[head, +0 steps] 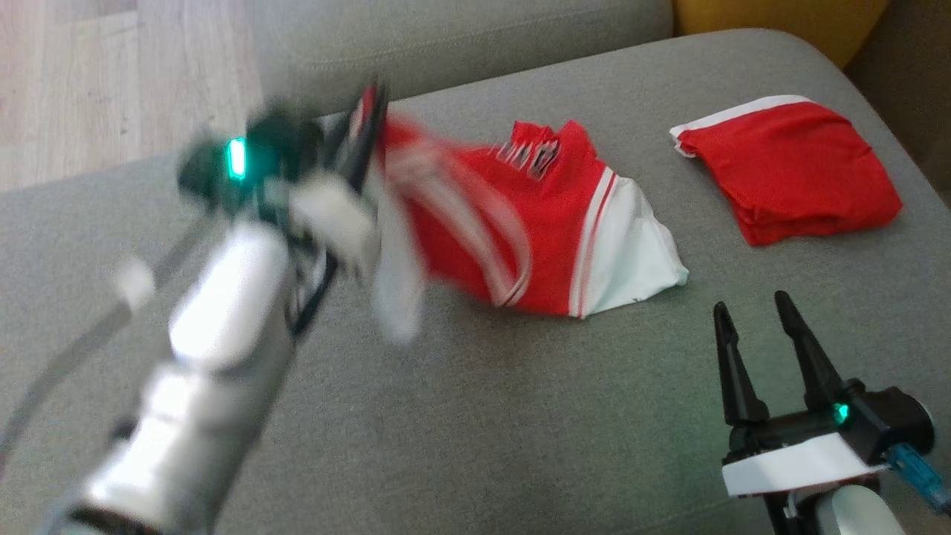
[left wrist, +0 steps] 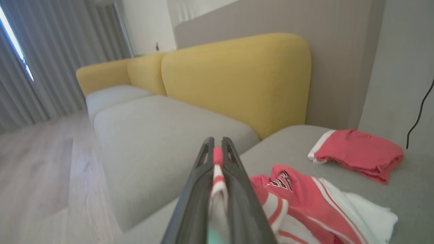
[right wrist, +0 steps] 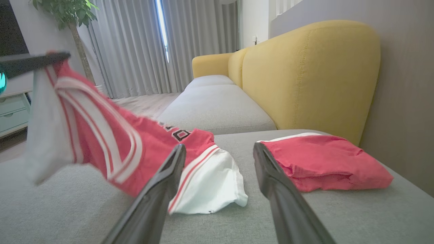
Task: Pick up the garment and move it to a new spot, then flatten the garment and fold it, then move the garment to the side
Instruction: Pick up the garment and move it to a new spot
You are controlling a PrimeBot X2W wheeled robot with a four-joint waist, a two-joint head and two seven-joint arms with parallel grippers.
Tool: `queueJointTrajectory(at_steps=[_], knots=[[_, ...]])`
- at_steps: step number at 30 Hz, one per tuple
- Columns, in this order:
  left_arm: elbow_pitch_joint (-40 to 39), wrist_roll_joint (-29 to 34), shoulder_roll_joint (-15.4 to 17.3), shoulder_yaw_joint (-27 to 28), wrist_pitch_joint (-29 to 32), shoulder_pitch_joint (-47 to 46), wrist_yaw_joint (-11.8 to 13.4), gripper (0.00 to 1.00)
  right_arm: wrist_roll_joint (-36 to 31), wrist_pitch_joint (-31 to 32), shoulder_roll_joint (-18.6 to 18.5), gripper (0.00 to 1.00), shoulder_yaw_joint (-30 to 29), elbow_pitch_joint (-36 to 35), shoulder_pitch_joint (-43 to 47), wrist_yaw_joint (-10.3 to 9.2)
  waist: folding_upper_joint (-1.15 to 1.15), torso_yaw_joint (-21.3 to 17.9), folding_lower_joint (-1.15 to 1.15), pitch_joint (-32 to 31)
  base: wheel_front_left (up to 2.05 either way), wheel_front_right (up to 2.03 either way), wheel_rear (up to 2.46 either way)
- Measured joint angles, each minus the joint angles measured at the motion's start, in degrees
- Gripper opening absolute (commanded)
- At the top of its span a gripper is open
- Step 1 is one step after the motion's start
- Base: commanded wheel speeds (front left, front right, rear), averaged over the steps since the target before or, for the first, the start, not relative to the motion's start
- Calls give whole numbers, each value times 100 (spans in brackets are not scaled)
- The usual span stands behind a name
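The left claw (left wrist: 217, 141) is pressing its fingers together on a red-and-white striped edge of the garment (head: 550, 215) and holding that corner up off the grey cushion (head: 475, 416). In the left wrist view, cloth is showing between the two fingers. The rest of the garment is trailing down to the right from the pinch, and its white end is lying on the cushion near the middle. In the head view the left arm is showing blurred. The right claw (head: 750, 301) is standing spread wide, holding nothing, and pointing toward the garment's white end without touching it. A folded red piece (head: 787, 174) is lying on the cushion to the right of the garment, apart from it, beyond the right claw. A yellow backrest (right wrist: 305, 74) is rising behind the cushion. Wooden floor (head: 111, 74) is showing off to the left.
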Motion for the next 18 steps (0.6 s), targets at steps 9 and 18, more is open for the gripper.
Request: queueJointTrajectory(at_steps=[9,18], knots=[[59,-119,-2,131,-1034,2123,827,100,1,0,46,100,4,116,14,0,0,83,0,14,0,0,0],[-2414,588,-189,1136,-1099,4209,1333,100,0,0,116,100,-325,320,516,0,0,496,-2,-422,0,0,0]])
